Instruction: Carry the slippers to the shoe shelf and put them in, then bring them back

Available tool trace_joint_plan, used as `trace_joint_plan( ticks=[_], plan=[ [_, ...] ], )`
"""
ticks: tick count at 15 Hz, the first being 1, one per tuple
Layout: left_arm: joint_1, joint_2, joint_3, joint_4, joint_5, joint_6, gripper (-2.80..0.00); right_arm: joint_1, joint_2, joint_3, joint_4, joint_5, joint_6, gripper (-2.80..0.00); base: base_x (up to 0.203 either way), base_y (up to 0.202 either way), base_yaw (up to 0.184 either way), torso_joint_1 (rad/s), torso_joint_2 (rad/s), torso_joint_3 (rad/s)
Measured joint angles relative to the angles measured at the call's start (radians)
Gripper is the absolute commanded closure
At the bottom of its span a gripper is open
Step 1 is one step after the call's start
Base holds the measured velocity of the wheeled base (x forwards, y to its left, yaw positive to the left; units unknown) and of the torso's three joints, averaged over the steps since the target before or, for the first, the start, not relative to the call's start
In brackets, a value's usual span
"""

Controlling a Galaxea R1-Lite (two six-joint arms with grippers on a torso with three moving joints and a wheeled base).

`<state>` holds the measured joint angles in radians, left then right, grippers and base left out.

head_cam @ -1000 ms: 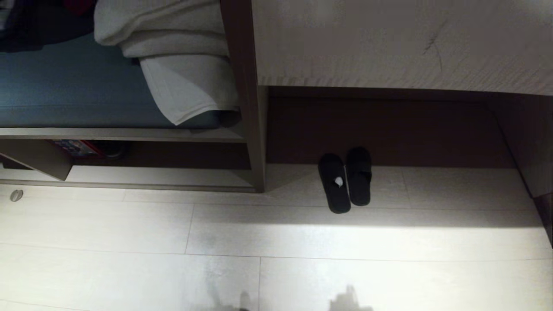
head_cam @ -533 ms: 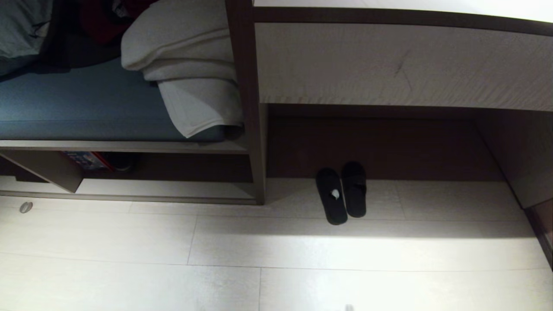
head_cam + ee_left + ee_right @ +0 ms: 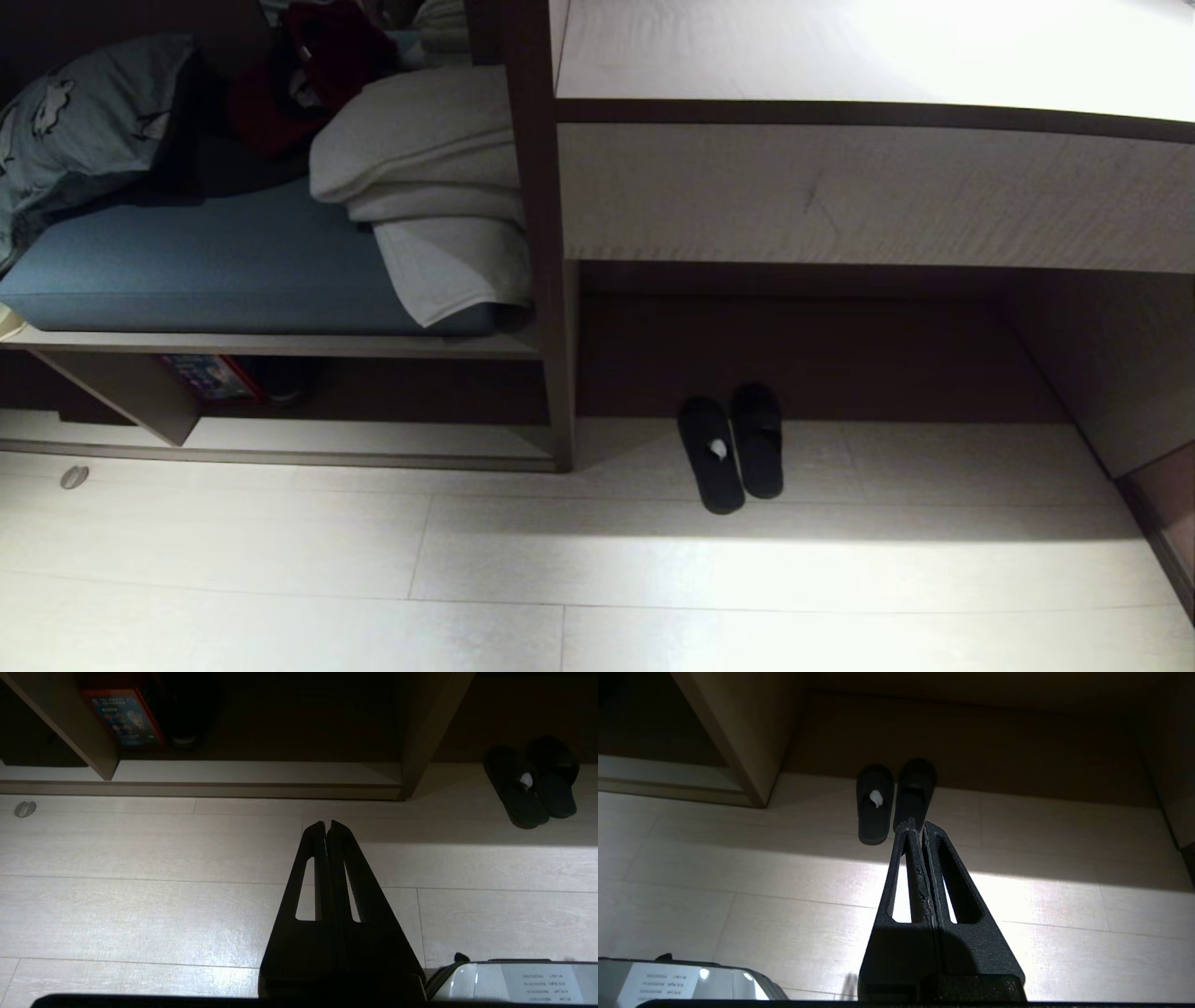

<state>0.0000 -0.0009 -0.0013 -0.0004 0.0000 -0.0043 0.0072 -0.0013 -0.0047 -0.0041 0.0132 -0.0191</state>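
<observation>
Now: my view has tilted up; slippers (image 3: 730,451) unmoved under desk (image 3: 868,196); both grippers (image 3: 327,823) (image 3: 916,823) pressed together, empty; pickup pending.

Slippers (image 3: 731,451) side by side on the floor (image 3: 653,569), lower centre of frame, at the front of the counter (image 3: 868,196) recess. Shoe shelf (image 3: 280,439) at lower left, beyond an upright panel (image 3: 551,280). Cushioned bench (image 3: 215,271) sits above the shelf.

The floor (image 3: 653,579) before the slippers (image 3: 731,450) lies open; the desk (image 3: 868,196) hangs low over them
</observation>
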Motion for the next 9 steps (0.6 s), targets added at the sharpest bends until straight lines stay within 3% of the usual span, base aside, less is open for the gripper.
trace_joint_plan(
  ticks=[9],
  plan=[
    [0.0,0.0,0.0,0.0,0.0,0.0,0.0,0.0,0.0,0.0,0.0,0.0,0.0,0.0,0.0,0.0,0.0,0.002,0.0,0.199]
  ],
)
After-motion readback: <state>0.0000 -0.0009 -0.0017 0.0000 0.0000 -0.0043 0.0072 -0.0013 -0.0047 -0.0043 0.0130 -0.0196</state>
